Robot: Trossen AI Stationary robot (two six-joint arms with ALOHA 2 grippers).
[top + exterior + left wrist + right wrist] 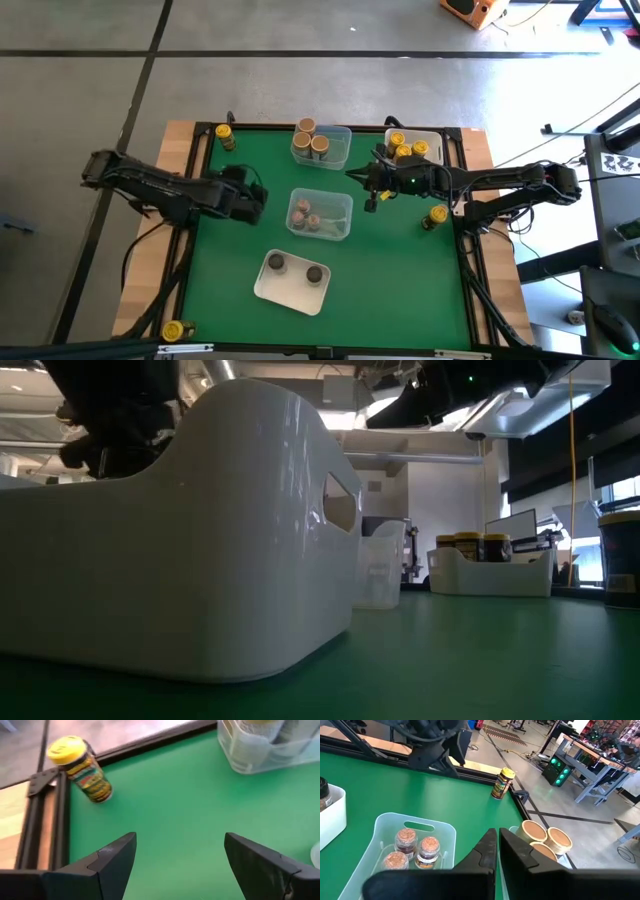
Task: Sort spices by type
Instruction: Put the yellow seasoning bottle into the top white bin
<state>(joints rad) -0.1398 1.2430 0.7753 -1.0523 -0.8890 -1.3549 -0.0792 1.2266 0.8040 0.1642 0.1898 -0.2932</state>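
Observation:
My left gripper [256,203] hangs open above the bare mat at the table's left, touching nothing. Beyond its fingers [180,842] a yellow-topped spice jar [80,770] stands upright at the mat's far left corner [226,135]. My right gripper [358,178] is shut and empty, hovering between the far clear tray [335,145] and the middle clear tray [320,215]. Tan-topped jars [545,837] stand in the far clear tray. Three brownish-topped jars [412,847] stand in the middle one. Yellow-topped jars [403,148] fill the white tray at the far right.
A white tray [293,280] near the front edge holds two dark-topped jars and fills most of the low view [200,530]. One yellow-topped jar [437,215] stands loose at the right. Another [175,330] stands by the near left corner. A black frame [55,820] borders the mat.

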